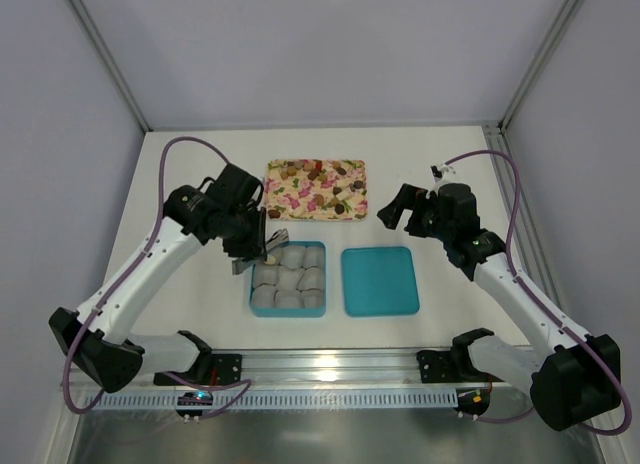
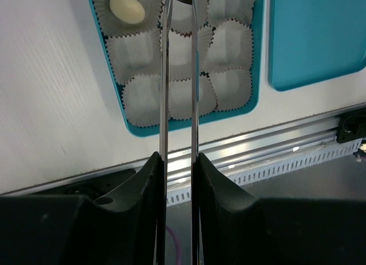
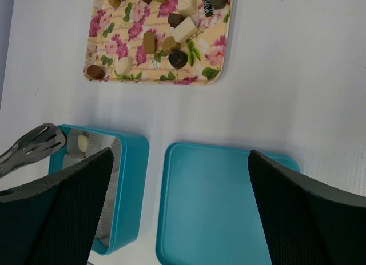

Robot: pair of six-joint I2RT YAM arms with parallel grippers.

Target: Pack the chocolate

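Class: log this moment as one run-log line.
left tool: shut on tongs above box | right tool: open, empty | lid: beside box | packed: one pale chocolate in cup

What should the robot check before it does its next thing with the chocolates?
1. Left tool shut on the tongs: ok.
2. Tongs tips over the box: ok.
3. Anything held in the tips: cannot tell, cut off at the picture's edge.
4. Empty paper cups to fill: ok; one holds a pale chocolate.
5. Chocolates waiting on the tray: ok.
6. Right tool open, away from the box: ok.
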